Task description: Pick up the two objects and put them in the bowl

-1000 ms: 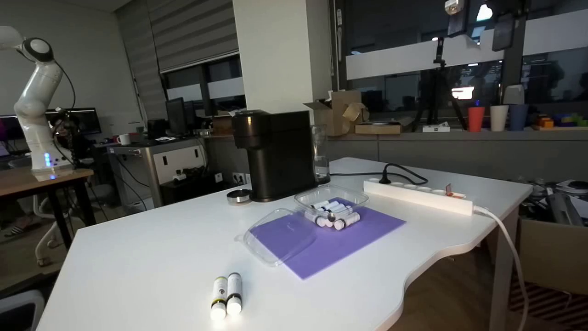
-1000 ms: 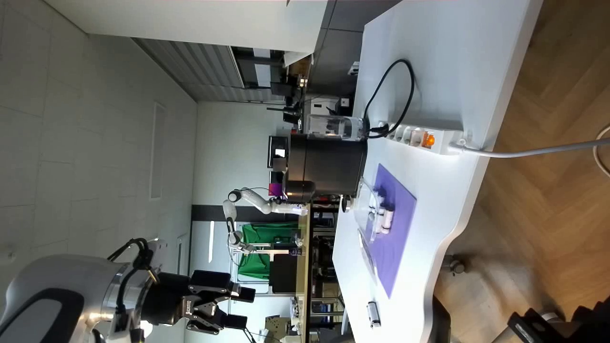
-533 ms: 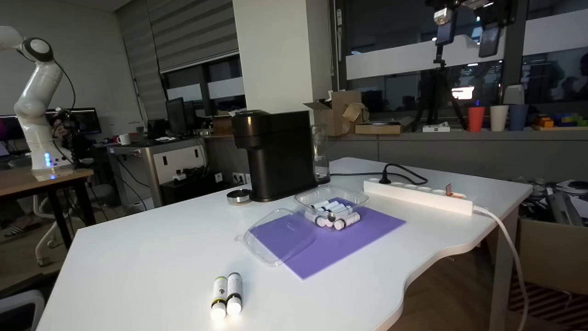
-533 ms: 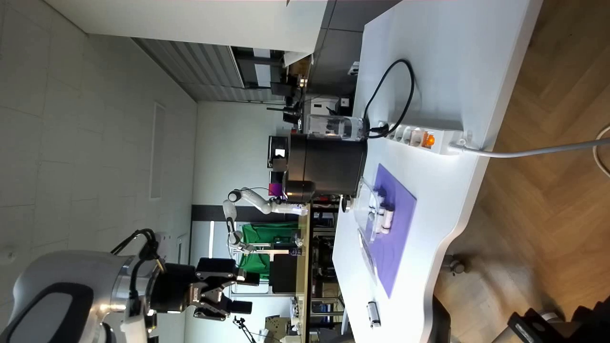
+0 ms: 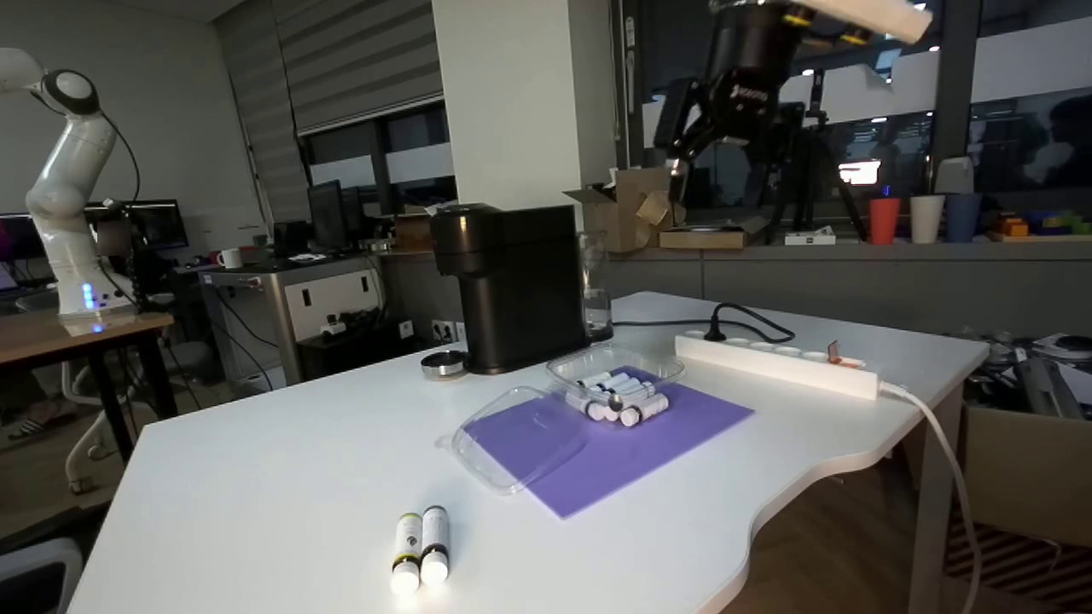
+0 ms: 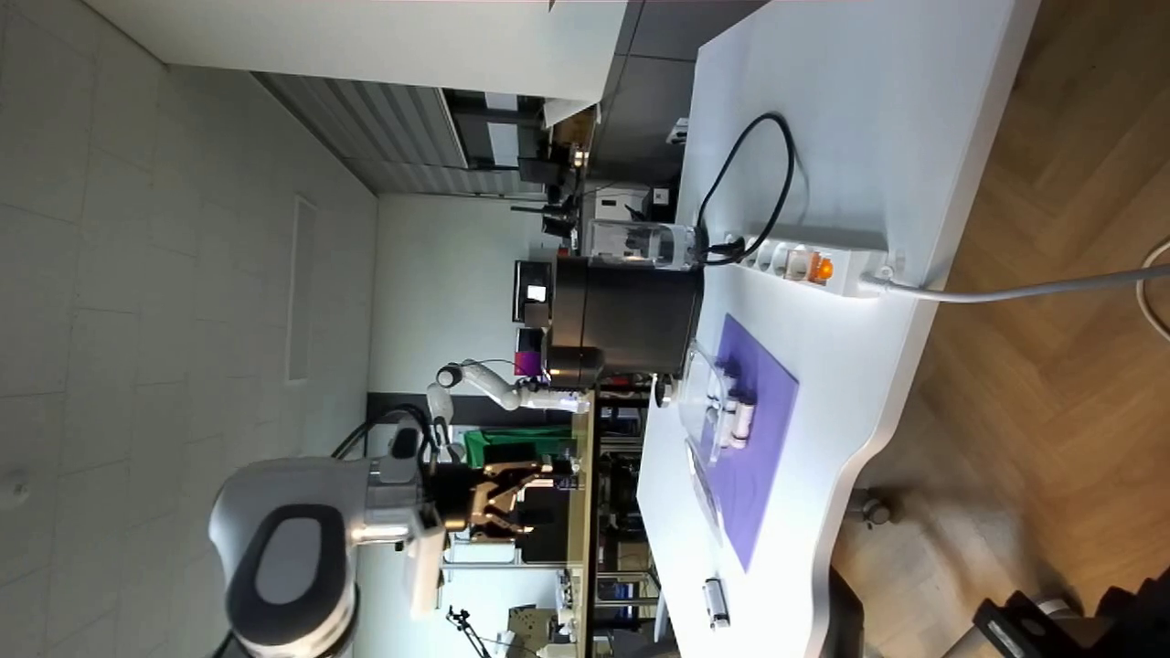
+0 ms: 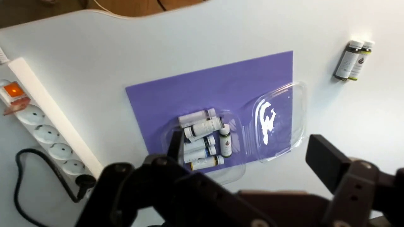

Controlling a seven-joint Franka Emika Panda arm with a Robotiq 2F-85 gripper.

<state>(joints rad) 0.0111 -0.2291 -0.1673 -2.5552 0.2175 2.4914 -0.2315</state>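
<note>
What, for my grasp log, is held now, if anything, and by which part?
Nothing is held: in the wrist view the pincer stands open, its fingers apart.

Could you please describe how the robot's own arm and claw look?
The arm is smooth, rounded and pale grey, with a black ring around a grey oval cap. It carries looping dark cables and a pale bar-shaped piece. The claw is black, with two jointed fingers and white lettering too blurred to read.
</note>
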